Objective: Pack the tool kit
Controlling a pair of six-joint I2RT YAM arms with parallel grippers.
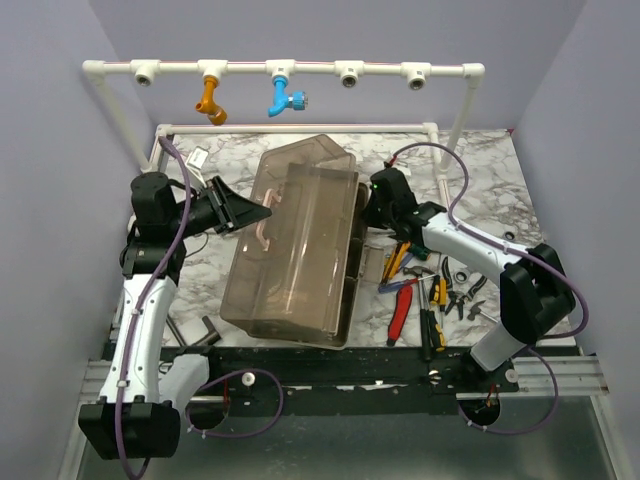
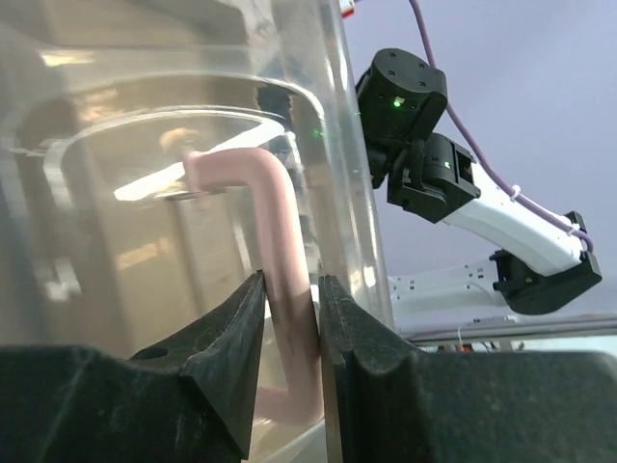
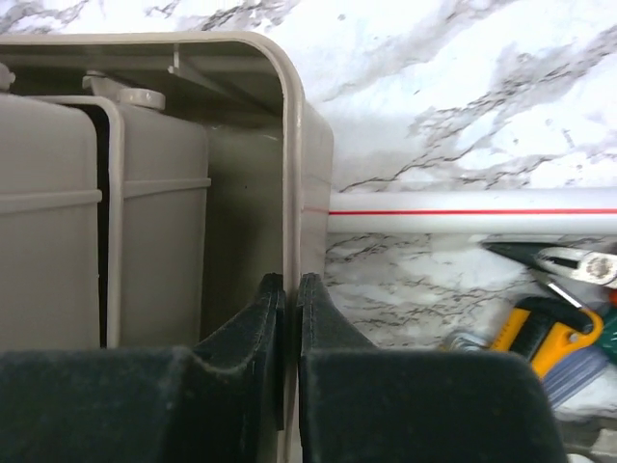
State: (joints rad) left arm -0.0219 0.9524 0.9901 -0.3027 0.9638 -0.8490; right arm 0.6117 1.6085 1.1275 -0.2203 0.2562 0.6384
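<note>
The toolbox (image 1: pixel 290 245) lies in the middle of the marble table, its smoky translucent lid (image 1: pixel 300 200) raised over the beige base (image 1: pixel 352 262). My left gripper (image 1: pixel 262 212) is shut on the lid's pink handle (image 2: pixel 280 251), which runs between its fingertips (image 2: pixel 253 299). My right gripper (image 1: pixel 368 212) is shut on the beige base wall (image 3: pixel 292 193) at the box's right rim, one fingertip (image 3: pixel 273 294) inside and one outside. Beige trays (image 3: pixel 106 222) show inside. Small hand tools (image 1: pixel 430 290) with red, yellow and black handles lie loose on the table right of the box.
A white pipe frame (image 1: pixel 300 70) with an orange fitting (image 1: pixel 210 100) and a blue fitting (image 1: pixel 285 98) spans the back. A white pipe with a red line (image 3: pixel 472 212) lies beside the box. Pliers (image 3: pixel 559 262) and a yellow-handled tool (image 3: pixel 540 333) lie near my right gripper.
</note>
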